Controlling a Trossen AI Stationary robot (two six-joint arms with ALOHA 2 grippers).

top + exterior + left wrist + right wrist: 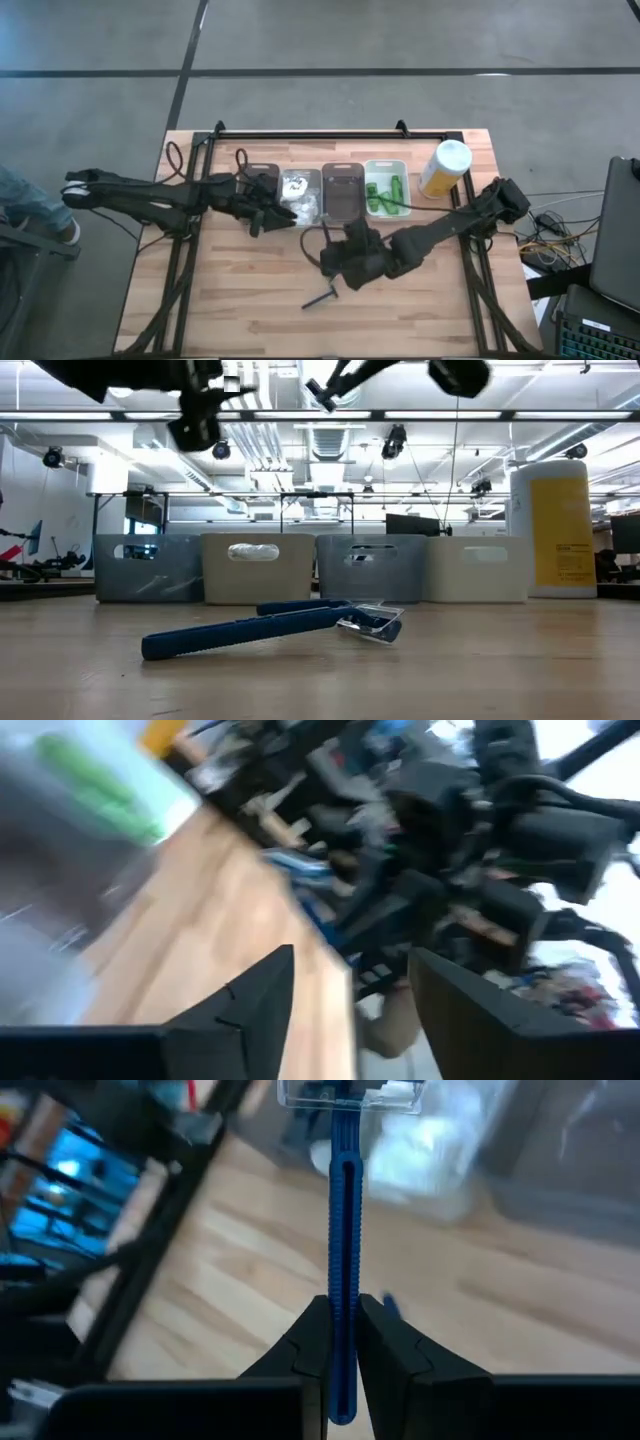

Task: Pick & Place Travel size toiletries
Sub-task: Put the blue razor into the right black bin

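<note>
The right claw (340, 1342) is clamped on the handle of a blue razor (343, 1230), its two dark fingers pressed against the handle from either side. The razor points straight out ahead of the claw, and its clear plastic head cap sits at the far end. In the high view the right claw (335, 262) is over the middle of the wooden surface (240, 300), in front of the row of bins.

A second blue razor (270, 627) lies flat on the surface, apart from both claws, with its clear-capped head toward the right. From above it shows as a thin dark stick (322, 298) just in front of the right claw.

The left claw (345, 1005) has its fingers apart, with nothing between them. In the high view it sits at the near edge of the white packet bin (300, 196), which holds white wrapped packets (295, 184); whether it touches the bin cannot be told.

Four bins stand side by side along the back of the surface. The far-left bin (262, 178) is partly hidden by the left arm. The grey bin (343, 192) comes next after the packet bin, and the white bin (385, 190) beside it holds green bottles (386, 192). A yellow canister (444, 168) with a white lid stands upright just beside the white bin.
</note>
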